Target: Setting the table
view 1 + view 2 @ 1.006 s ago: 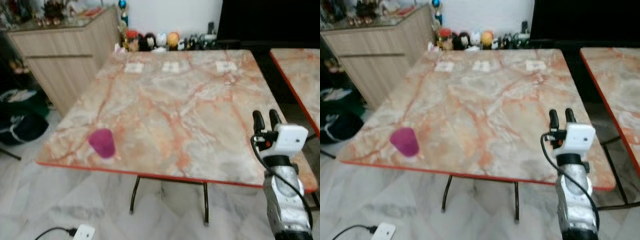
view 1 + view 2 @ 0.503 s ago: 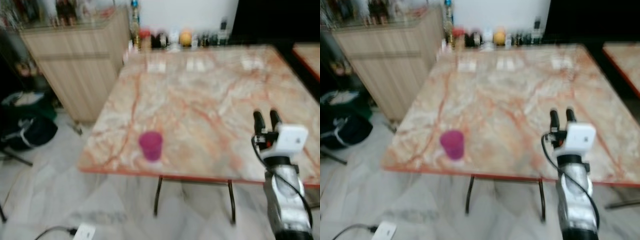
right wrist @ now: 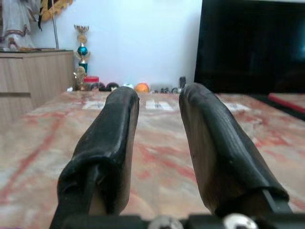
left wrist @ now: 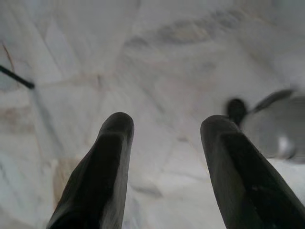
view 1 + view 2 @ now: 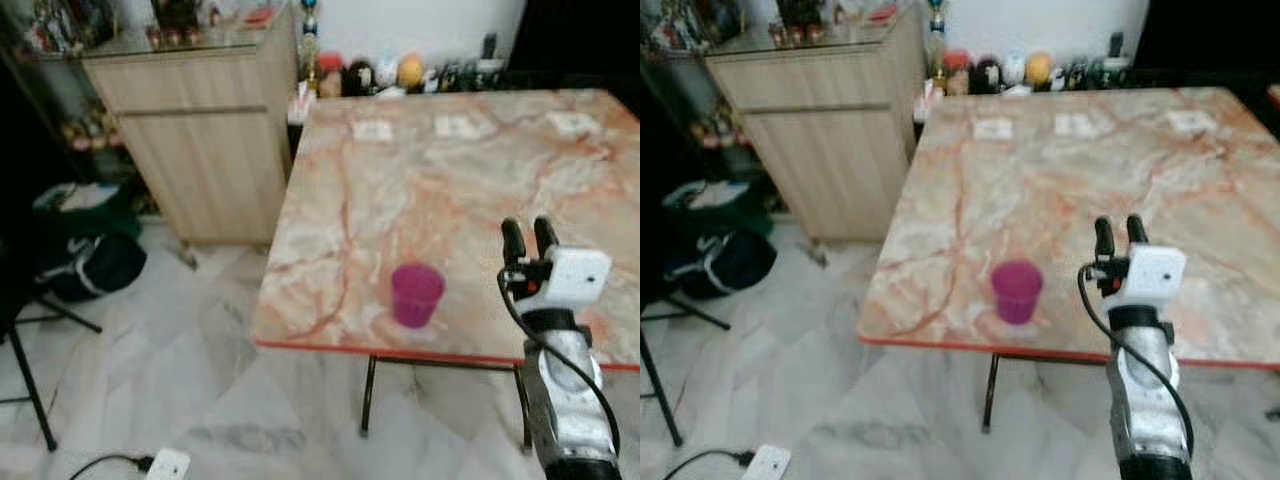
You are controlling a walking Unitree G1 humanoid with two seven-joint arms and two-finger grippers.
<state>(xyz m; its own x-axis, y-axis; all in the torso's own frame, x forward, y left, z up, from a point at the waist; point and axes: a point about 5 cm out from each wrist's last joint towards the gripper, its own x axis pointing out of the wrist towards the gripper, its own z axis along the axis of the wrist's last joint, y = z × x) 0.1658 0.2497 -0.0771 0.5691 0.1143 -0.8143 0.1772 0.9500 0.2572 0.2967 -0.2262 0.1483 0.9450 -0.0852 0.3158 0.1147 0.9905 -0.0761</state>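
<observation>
Wooden cabinet (image 5: 205, 140) beside marble table (image 5: 480, 190)

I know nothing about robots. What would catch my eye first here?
Probably the bright pink cup, standing alone near the front edge of a big marble-patterned table with an orange rim. Next, the robot's right gripper, raised over the table to the right of the cup, its two black fingers slightly apart and holding nothing. A wooden cabinet stands left of the table.

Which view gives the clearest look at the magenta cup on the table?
The left eye view: the magenta cup stands whole near the table's front edge, left of the right gripper. The right eye view shows the same, slightly shifted.
</observation>
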